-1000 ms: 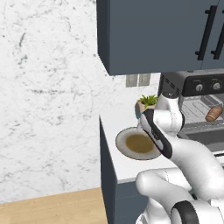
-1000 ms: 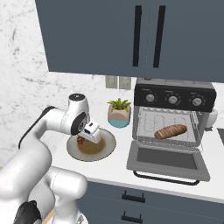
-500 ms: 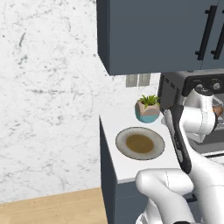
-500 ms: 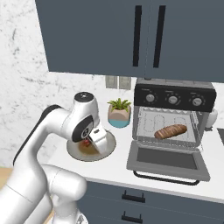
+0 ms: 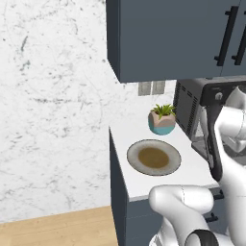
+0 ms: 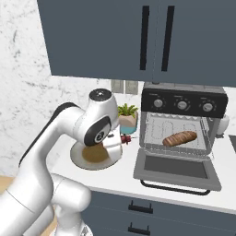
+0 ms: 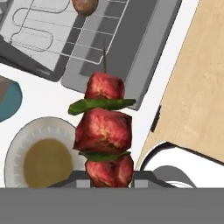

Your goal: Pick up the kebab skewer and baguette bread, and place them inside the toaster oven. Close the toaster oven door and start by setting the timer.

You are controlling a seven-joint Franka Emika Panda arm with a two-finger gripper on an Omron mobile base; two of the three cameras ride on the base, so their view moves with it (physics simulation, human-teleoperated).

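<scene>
Inside the toaster oven (image 6: 183,133), the baguette bread (image 6: 179,138) is already lying; gripper (image 7: 111,178) fingers are clamping the kebab skewer (image 7: 105,130), oven waiting at twelve o'clock, door and timer remaining.

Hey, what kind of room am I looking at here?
A kitchen, and a rendered one. Dark blue cabinets hang over a white counter, which carries a toaster oven with its door dropped open, a baguette on its rack and a plate.

Claw (image 7: 109,177) clamped, arm raised
</scene>
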